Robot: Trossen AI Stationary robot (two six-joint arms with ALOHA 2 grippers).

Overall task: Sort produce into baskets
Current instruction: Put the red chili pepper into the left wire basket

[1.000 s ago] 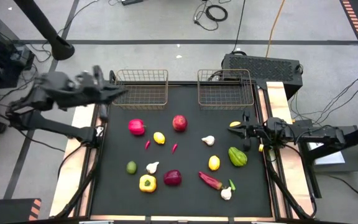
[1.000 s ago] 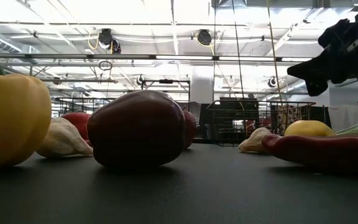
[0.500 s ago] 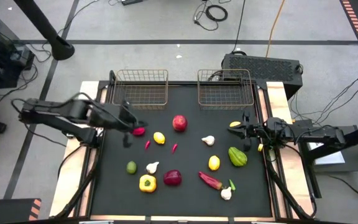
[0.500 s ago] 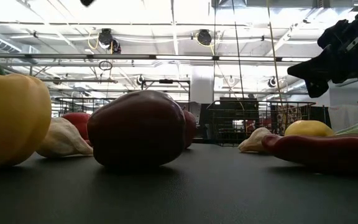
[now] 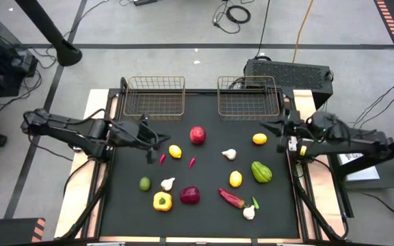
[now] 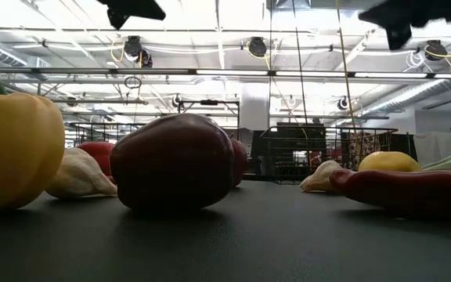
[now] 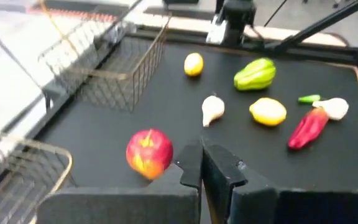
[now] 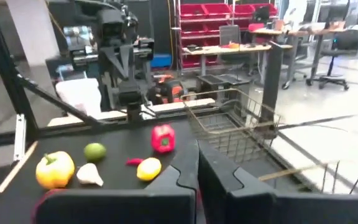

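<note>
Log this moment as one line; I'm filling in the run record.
left gripper: shut, empty, above mat near small yellow lemon | right gripper: shut, empty, by right bronze wire-mesh basket | both baskets: empty

The setting is probably a robotics lab or industrial workshop, indicated by red storage bins (image 8: 211, 10) on shelving, workbenches (image 8: 229, 50), a wheeled office chair (image 8: 335, 59), exposed ceiling ducting (image 6: 210, 72) and floor cables (image 5: 234, 12).

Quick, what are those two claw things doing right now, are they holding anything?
Left end effector: closed, holding nothing, above the mat's left side.
Right end effector: closed, holding nothing, near the yellow lemon.
</note>
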